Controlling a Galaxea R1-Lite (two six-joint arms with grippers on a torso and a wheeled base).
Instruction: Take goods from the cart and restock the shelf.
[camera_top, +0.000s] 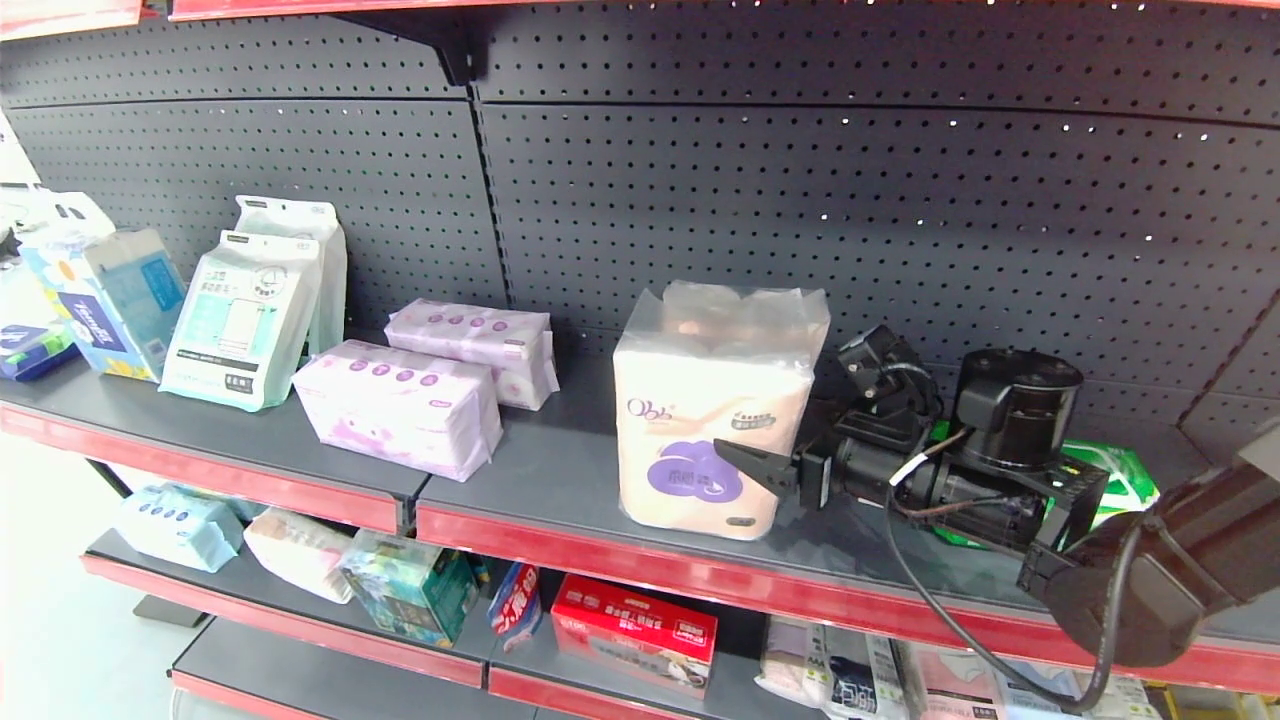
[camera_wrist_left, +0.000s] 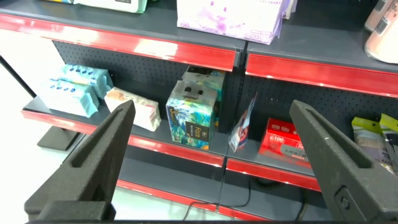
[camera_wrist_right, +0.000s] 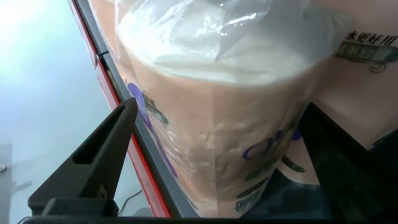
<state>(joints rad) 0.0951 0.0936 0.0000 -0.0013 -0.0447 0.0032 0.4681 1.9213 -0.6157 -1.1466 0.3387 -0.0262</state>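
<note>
My right tool (camera_top: 762, 466) straddles the tissue pack (camera_top: 715, 420), which stands upright near the shelf's (camera_top: 560, 480) front edge. Its fingers are spread wide, not squeezing (not yet gripped, I judge). My left tool (camera_wrist_left: 211, 124) is spread and empty, free for the next goods.

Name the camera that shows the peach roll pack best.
Head view: the peach roll pack stands whole and upright on the shelf. The right wrist view gives a close, cropped side; the left wrist view catches just a corner.

Jaws spread wide on left claw (camera_wrist_left: 211, 106) and right claw (camera_wrist_right: 217, 107).
</note>
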